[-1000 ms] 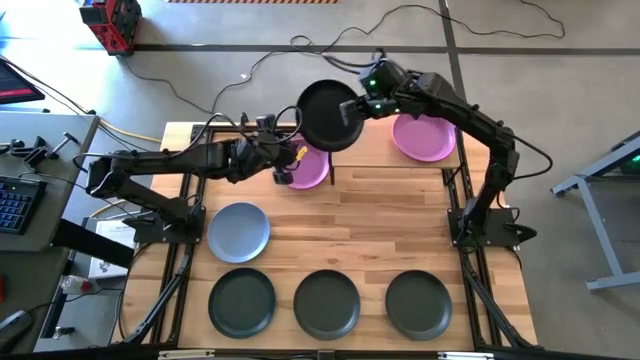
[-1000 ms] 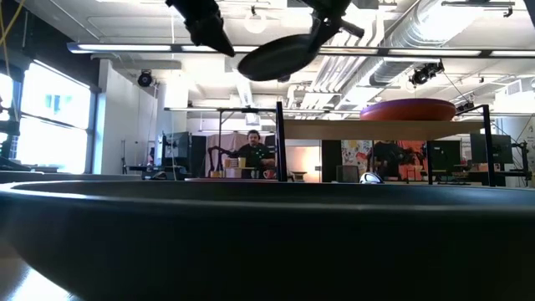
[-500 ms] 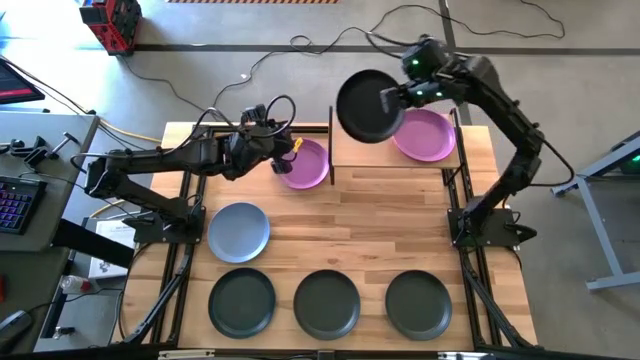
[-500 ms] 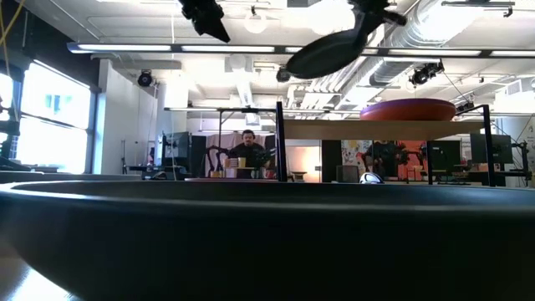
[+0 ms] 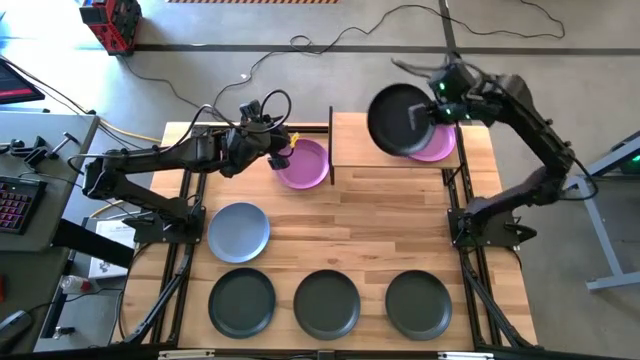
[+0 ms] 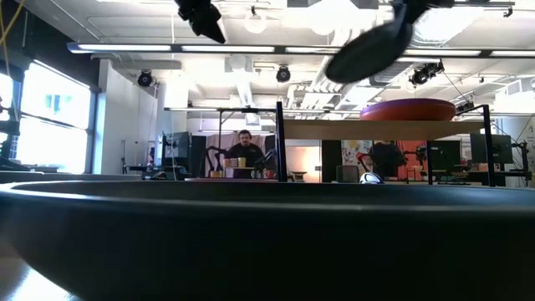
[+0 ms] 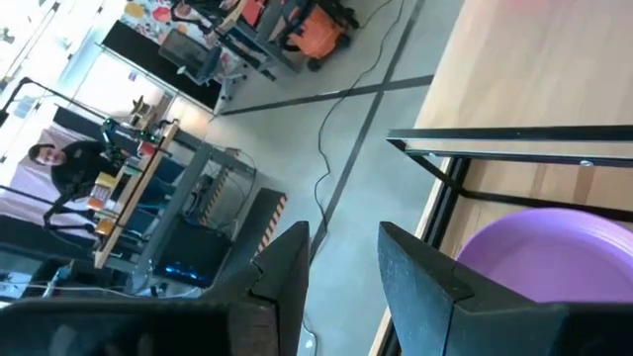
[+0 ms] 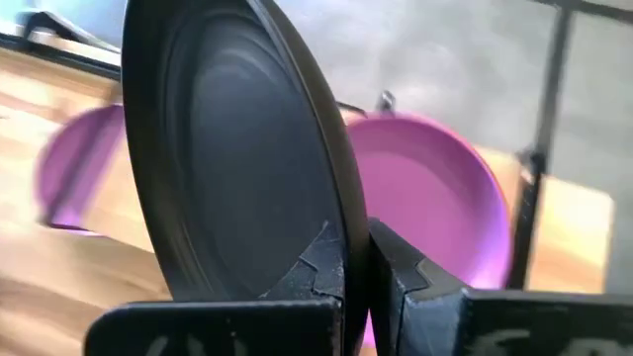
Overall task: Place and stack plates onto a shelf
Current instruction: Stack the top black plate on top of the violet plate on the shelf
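Since a second ago your right gripper (image 5: 432,112) has carried the round dark grey-black plate (image 5: 400,120) rightward, from above the shelf's left post to over the right half of the small light-wood shelf with thin black rod frame (image 5: 352,150). Right jaws clamped on the plate's rim; the right wrist view shows it held on edge, tilted. It now overlaps the round purple plate on the shelf (image 5: 440,148) from above, not yet set down.

Your left gripper (image 5: 281,150) has pulled back slightly and is held high above the edge of the second round purple plate (image 5: 305,164), which lies on the wood-plank tabletop (image 5: 390,230) just left of the shelf. Left jaws apart, nothing between them. That purple plate hasn't moved.

Tabletop, unchanged: one round pale blue-grey plate (image 5: 238,230) at the left side, and three round dark grey-black plates in a row along the near edge (image 5: 327,303).

Room: grey concrete floor with loose black cables (image 5: 330,45) beyond the tabletop, a red device (image 5: 110,22) on the floor at far left, a side desk with a keyboard (image 5: 12,205) left of the rig. In the low view a person (image 6: 245,150) sits at a bench in the background under white ceiling ducts.
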`<action>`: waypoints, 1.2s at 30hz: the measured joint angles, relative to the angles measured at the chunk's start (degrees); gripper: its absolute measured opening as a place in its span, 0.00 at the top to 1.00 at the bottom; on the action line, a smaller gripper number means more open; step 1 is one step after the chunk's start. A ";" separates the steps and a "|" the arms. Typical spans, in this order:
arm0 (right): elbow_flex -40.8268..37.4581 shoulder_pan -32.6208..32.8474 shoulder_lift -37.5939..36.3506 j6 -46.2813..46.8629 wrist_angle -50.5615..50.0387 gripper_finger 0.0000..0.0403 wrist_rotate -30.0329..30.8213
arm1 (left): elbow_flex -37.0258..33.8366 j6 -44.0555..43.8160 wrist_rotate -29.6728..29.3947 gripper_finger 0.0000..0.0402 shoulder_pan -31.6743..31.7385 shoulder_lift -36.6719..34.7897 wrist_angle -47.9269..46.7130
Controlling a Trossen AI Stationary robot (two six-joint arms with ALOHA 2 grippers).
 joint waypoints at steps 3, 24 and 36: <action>-9.10 0.40 -6.44 5.12 1.86 1.00 0.60 | 0.00 -0.02 0.02 0.73 0.42 0.00 -0.02; -46.31 0.34 -39.57 42.44 23.97 1.00 9.54 | -0.07 -0.07 4.87 0.72 1.16 -0.02 -0.01; -58.93 0.34 -40.85 53.06 34.74 1.00 11.38 | -0.07 -0.11 4.83 0.73 1.16 -0.02 -0.02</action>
